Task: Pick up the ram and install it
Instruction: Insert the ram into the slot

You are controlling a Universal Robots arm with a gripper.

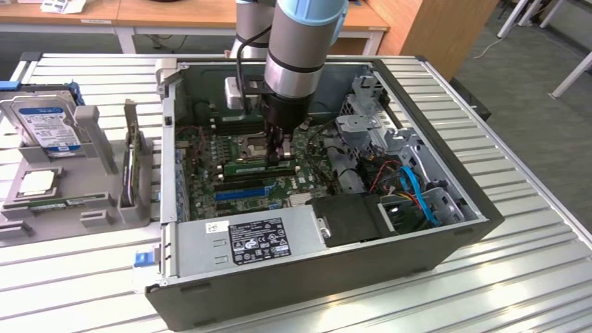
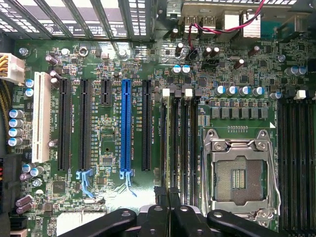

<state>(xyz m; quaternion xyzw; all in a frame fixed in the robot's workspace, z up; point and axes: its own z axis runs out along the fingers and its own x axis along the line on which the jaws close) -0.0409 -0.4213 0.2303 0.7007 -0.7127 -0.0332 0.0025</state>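
Green stick: the ram (image 1: pixel 262 167), a long, thin circuit board, stands on edge in a black memory slot near the long blue plastic expansion slot (image 1: pixel 242 193) and parallel to it.
Gripper: the black two-fingered gripper (image 1: pixel 277 157) hangs straight above the ram, just beyond the expansion slot. Its jaws are drawn narrow and pinch the ram's upper edge.
Wrist view: the ram (image 2: pixel 170 148) shows edge-on as a thin line between the expansion slot and the square silver metal processor socket (image 2: pixel 240 170).
Seating: whether the ram is pressed fully home cannot be told.
Second stick: a spare green board (image 1: pixel 66 202) stands on edge in the grey plastic tray (image 1: pixel 97 139), well apart from the expansion slot.
Case: the dark grey metal computer case (image 1: pixel 324 284) lies open around the expansion slot's motherboard.
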